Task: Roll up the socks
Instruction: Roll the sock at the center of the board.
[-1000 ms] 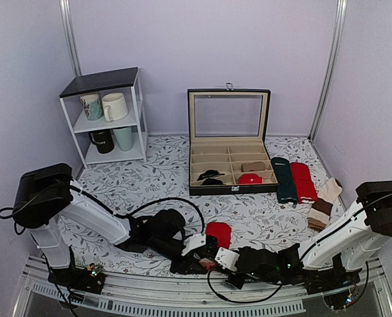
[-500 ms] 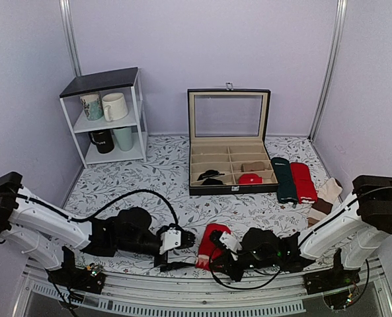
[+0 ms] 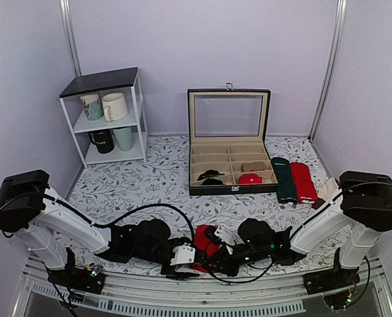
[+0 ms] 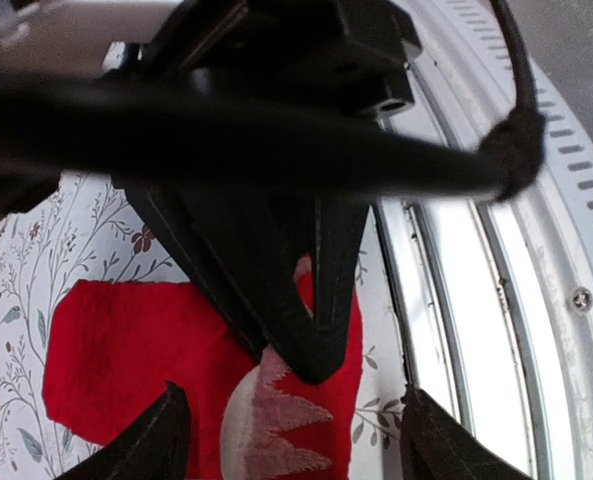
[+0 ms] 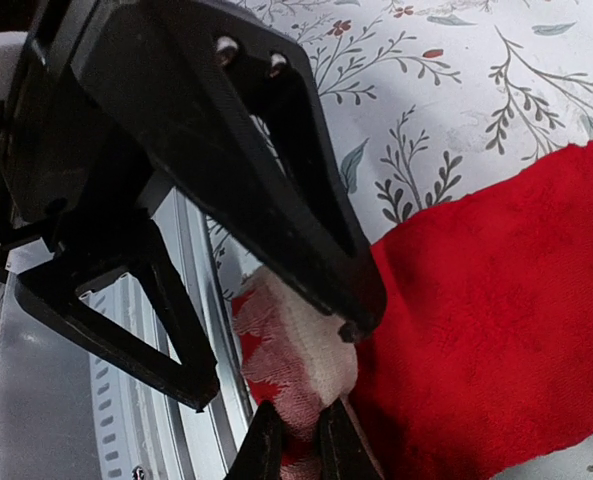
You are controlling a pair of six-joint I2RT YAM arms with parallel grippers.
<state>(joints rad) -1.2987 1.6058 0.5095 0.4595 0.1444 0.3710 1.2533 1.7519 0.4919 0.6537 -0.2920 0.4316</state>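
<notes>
Right wrist view, bottom centre: right gripper (image 5: pixel 296 428) clamps the beige end of the long bright red knit socks (image 5: pixel 496 300); left gripper (image 4: pixel 294 405) gapes, finger bases cropped.

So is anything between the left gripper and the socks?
Only the right gripper, shut on the beige end of the socks, sits between the fingers of the open left gripper; nothing else visible intervenes.

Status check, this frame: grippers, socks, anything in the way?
Left gripper open, straddling the beige end of the socks. Right gripper shut on that end, at the table near edge. Grippers crowded tip to tip; nothing else obstructing.
</notes>
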